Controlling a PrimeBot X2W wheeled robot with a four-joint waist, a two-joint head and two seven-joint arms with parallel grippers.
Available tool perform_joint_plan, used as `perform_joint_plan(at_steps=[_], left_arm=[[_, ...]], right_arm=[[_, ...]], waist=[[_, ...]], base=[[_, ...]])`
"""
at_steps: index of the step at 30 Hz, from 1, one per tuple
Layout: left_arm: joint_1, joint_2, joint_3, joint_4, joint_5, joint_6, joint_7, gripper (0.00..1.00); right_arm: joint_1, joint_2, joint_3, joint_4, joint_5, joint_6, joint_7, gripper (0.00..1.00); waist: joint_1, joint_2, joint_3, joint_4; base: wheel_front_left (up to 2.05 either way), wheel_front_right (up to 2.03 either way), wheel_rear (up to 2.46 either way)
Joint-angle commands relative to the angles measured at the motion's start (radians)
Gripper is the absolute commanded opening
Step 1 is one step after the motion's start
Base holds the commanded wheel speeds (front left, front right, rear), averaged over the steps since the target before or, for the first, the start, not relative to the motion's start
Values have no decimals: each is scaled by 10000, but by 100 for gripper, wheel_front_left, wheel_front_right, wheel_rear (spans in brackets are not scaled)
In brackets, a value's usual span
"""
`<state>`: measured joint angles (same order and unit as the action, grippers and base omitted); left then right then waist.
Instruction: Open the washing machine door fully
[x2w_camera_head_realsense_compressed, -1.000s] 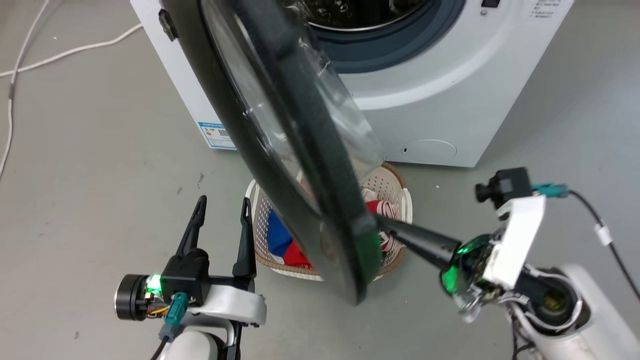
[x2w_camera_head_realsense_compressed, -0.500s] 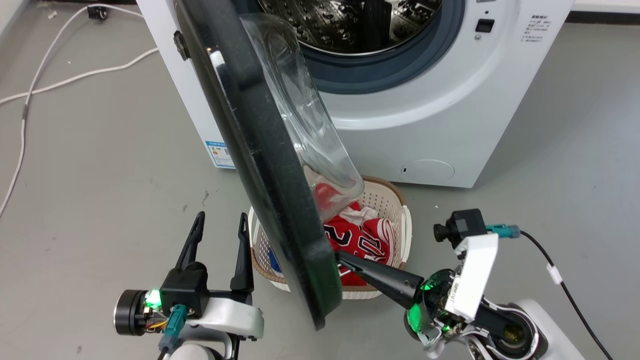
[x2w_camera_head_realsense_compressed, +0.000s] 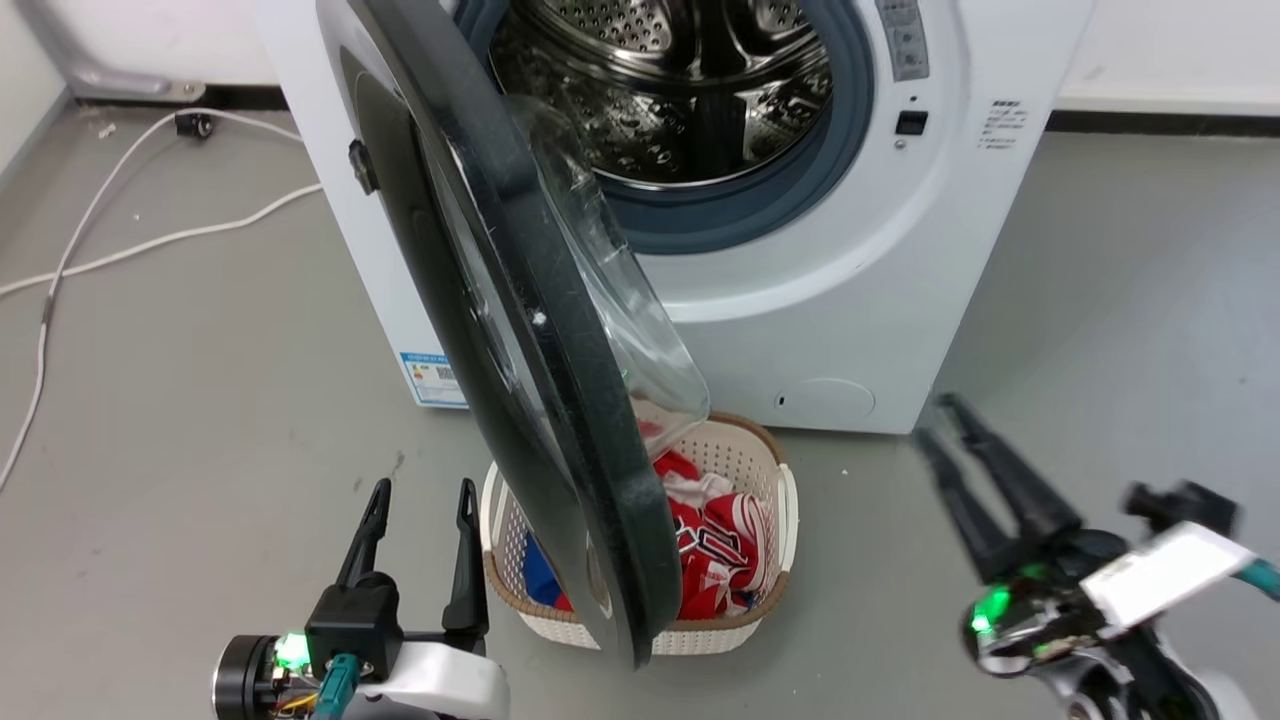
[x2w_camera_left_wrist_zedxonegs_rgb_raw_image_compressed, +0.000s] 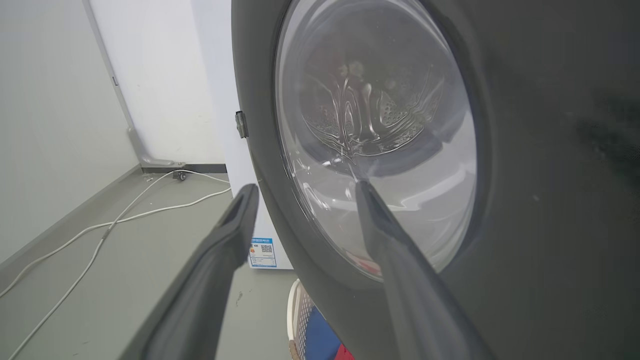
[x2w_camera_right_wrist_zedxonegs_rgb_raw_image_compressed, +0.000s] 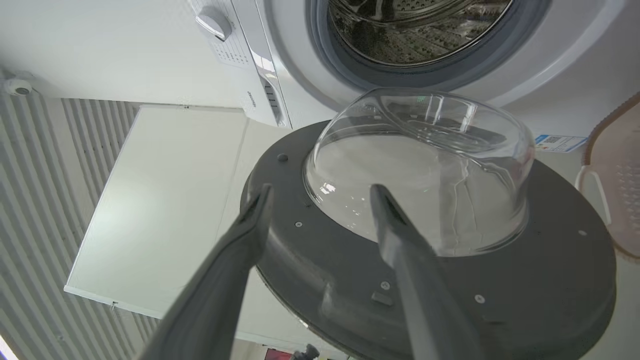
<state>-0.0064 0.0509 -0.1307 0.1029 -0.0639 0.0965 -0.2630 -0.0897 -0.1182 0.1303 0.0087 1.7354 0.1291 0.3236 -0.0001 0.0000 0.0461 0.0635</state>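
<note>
Two grippers: we hold both with fingers apart, gripping nothing: left gripper (x2w_camera_head_realsense_compressed: 423, 487), right gripper (x2w_camera_head_realsense_compressed: 933, 418).
Door: the large round glossy black washing machine door (x2w_camera_head_realsense_compressed: 600, 480) stands swung out from the white washing machine (x2w_camera_head_realsense_compressed: 860, 280), hinged on our left.
Door to left gripper: just right of our fingers, a gap showing.
Door to right gripper: well to its left.
Edges: the door's free rim hangs over a white perforated plastic basket (x2w_camera_head_realsense_compressed: 790, 500) of red clothes (x2w_camera_head_realsense_compressed: 725, 540).
Room: grey floor (x2w_camera_head_realsense_compressed: 200, 420) spreads left of the door, a white cable (x2w_camera_head_realsense_compressed: 150, 243) well off.

Nothing legible; the washing machine's (x2w_camera_head_realsense_compressed: 820, 300) side sticker (x2w_camera_head_realsense_compressed: 433, 378) and front print (x2w_camera_head_realsense_compressed: 1000, 122) are too small.
</note>
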Motion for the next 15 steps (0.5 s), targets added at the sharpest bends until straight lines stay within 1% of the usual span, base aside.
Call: perform_joint_plan(at_steps=[1,2,3,6,8,9,11,13,15], left_arm=[[147,-10,17,-18,82,-59,-27,100],[200,-10,39,-22,84,-57,-27,100],[287,-10,104,-68,77,-63,-27,100],[387,-10,150,-104,63,-71,-27,100],[431,-10,169,-113,48,-72,-27,100],[439,-10,172,-119,37,-79,-27,100],[452,-12,187,-141,25,-83,-27,100],[517,-12,218,-168,12,-62,-27,100],[583,-10,234,-181,15,-39,-27,100]], right_arm=[[301,78,-440,-230,-370,29,-528,100],[395,63,-628,-325,-691,29,-852,100],[640,56,-1144,-564,-2057,29,-2312,100],[806,126,-1325,-877,-3378,29,-3916,100],[960,-48,-1286,-1055,-4403,27,-4955,100],[1048,-165,-1183,-1083,-4965,27,-5301,100],[1194,-434,-1081,-1125,-6590,29,-5742,100],[1302,-205,-1191,-1172,-7888,27,-5867,100],[1273,-12,-1602,-1519,-9368,29,-5876,100]], waist=[[1,0,-174,-81],[1,0,-227,-105],[1,0,-337,-163],[1,0,-391,-214],[1,0,-419,-242],[1,0,-435,-250],[1,0,-464,-267],[1,0,-482,-299],[1,0,-483,-323]], base=[[0,0,0],[0,0,0],[0,0,0],[0,0,0],[0,0,0],[0,0,0],[0,0,0],[0,0,0],[0,0,0]])
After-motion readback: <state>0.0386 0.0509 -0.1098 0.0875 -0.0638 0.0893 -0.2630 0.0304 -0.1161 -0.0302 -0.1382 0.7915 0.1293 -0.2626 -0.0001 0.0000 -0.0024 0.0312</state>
